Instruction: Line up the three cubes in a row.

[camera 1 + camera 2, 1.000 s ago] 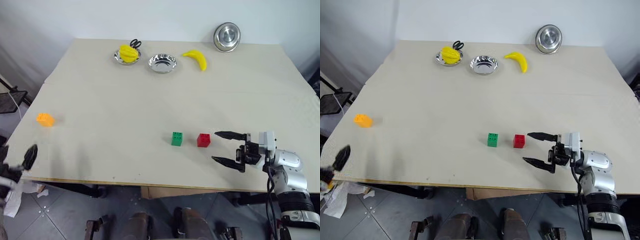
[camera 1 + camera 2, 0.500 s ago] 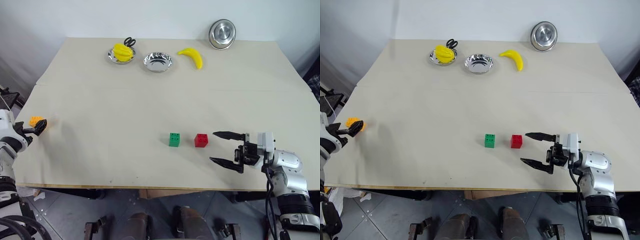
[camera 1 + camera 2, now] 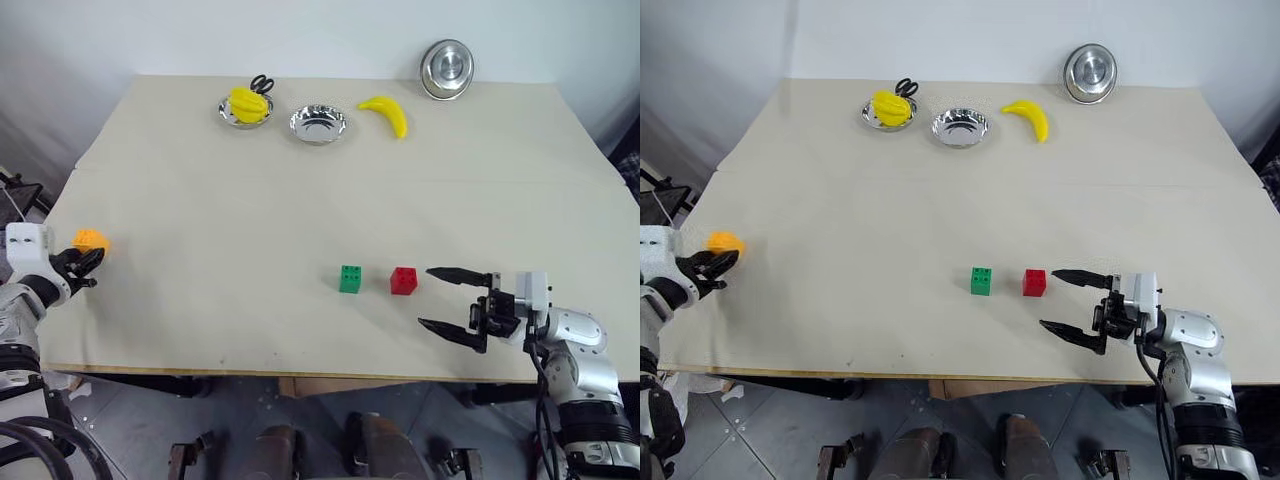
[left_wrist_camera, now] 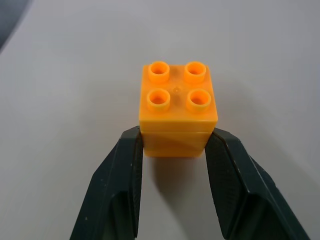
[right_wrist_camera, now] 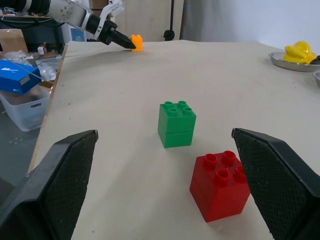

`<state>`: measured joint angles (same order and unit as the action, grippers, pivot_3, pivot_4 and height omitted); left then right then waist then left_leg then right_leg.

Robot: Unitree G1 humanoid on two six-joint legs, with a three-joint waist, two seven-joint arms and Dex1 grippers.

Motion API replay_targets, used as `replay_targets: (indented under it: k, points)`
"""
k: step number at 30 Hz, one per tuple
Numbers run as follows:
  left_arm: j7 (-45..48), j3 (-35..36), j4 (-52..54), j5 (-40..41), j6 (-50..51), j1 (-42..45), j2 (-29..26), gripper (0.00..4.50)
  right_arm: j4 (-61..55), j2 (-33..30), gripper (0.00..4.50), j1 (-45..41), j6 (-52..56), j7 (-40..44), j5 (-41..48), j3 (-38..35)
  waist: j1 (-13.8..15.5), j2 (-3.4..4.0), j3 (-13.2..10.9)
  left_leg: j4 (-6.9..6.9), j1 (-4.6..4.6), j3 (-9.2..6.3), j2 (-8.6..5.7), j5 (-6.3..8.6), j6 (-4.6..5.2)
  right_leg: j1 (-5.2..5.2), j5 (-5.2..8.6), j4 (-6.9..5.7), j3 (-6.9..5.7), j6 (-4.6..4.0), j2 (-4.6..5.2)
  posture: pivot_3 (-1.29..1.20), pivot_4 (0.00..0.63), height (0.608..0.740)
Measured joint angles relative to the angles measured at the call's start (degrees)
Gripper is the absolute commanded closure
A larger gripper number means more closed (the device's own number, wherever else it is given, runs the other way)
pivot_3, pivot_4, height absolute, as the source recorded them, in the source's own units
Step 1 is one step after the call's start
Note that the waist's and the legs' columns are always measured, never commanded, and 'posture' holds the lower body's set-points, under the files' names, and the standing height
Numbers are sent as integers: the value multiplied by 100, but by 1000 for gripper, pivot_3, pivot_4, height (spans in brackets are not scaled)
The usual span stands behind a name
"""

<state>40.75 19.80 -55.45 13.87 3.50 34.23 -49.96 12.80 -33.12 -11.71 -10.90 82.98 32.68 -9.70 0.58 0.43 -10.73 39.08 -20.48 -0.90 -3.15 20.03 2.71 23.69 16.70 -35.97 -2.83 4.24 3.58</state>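
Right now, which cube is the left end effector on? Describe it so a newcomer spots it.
Start at the beige table and go to its left edge, far from the green studded plastic cube and red studded plastic cube. The small orange studded plastic cube sits there alone, pinched between the left end effector fingers.

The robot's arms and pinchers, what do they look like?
Each arm is made of rounded silver-grey and white segments, with a black cable running along the forearm. The wrist carries a small white box. The right gripper and left gripper each have two long black fingers tapering to points, with a finely dotted grippy texture on the inner faces.
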Motion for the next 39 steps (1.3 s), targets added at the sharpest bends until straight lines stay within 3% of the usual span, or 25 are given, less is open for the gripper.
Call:
replay_targets:
  k: [3, 8, 14, 24, 31, 39]
  points:
    - [854, -223, 674, 52, -397, 9, 117, 3048, -22, -20, 0, 150, -2, -1, 0, -46, 64, 0, 0, 1, -1, 0, 0, 1, 1, 0, 0, 2, 0, 0, 1, 0, 150, 740]
    - [3034, -1015, 1859, 293, -1066, 37, 459, 3048, -88, -215, 0, 322, 2, -2, 6, -218, 74, 1, 0, 4, -3, 1, -1, 0, 2, -1, 0, 7, 0, 0, 2, 0, 150, 740]
    - [4520, -2170, 1728, -5, -1489, 783, 1067, 3048, -147, -605, 0, 587, 94, 13, 60, -571, 86, 1, 0, 11, -3, 2, 0, -7, -3, -1, 0, 9, -1, 0, 0, 0, 150, 740]
    - [4525, -2999, -442, -851, -2477, 2130, 2273, 3048, -843, -889, 0, 1600, 378, 17, 273, -1035, 79, -4, -2, 14, -8, 7, -1, -9, 1, 2, -2, 3, -1, 5, -4, 0, 150, 740]
    - [4518, -3045, -1275, -1254, -2848, 2552, 2526, 3048, -1399, -797, 0, 2088, 467, -225, 321, -1122, 94, -7, -4, 17, -7, 6, -1, -11, -1, 1, -2, 10, 0, 5, -4, 0, 150, 740]
    - [4441, -2977, -1476, -1458, -2859, 2701, 2630, 3048, -1592, -676, 0, 2178, 468, -479, 320, -1121, 108, -7, -4, 22, -7, 5, -2, -11, -1, 0, -3, 9, 0, 5, -3, 0, 150, 740]
